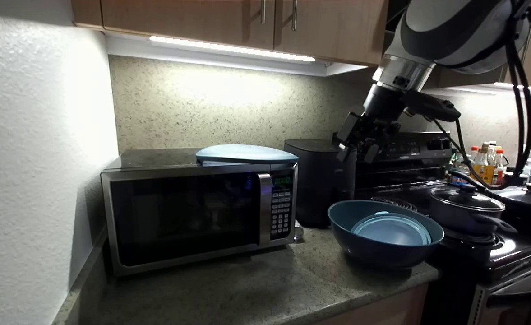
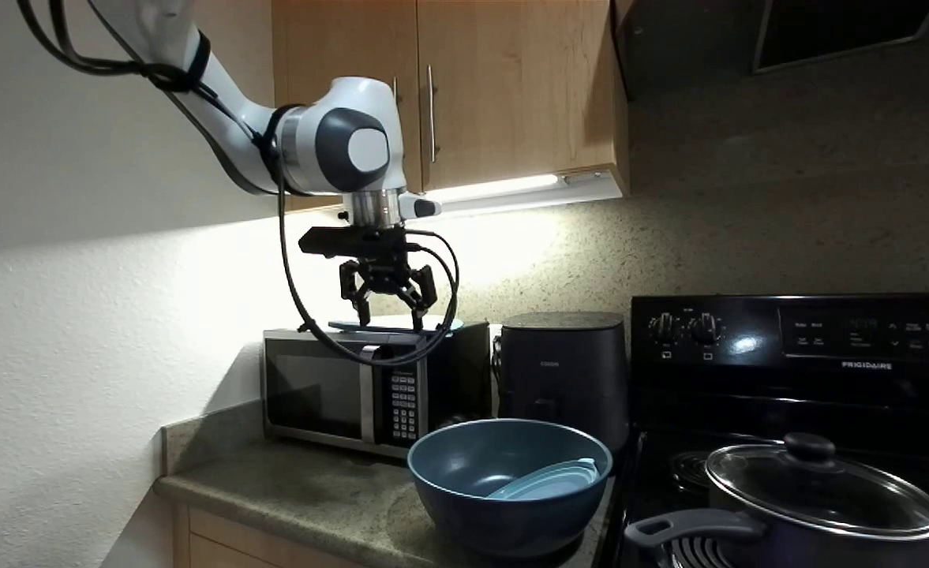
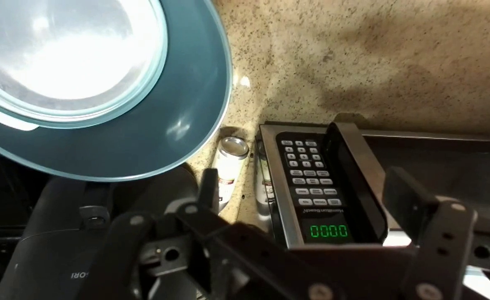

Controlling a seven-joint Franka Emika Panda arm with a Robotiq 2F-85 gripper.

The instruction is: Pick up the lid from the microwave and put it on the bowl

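Gripper (image 2: 391, 316) hangs spread wide, nothing in grasp!
The lid (image 1: 247, 154) sits atop the microwave (image 1: 188, 221); lifting, carrying and covering the bowl (image 1: 376, 252) all remain to come.

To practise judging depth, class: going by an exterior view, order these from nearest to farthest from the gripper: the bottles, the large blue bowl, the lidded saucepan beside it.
In an exterior view, from the gripper:
1. Large blue bowl: below, on the counter.
2. Lidded saucepan: right of the bowl, on the stove.
3. Bottles: behind the saucepan, slightly right.
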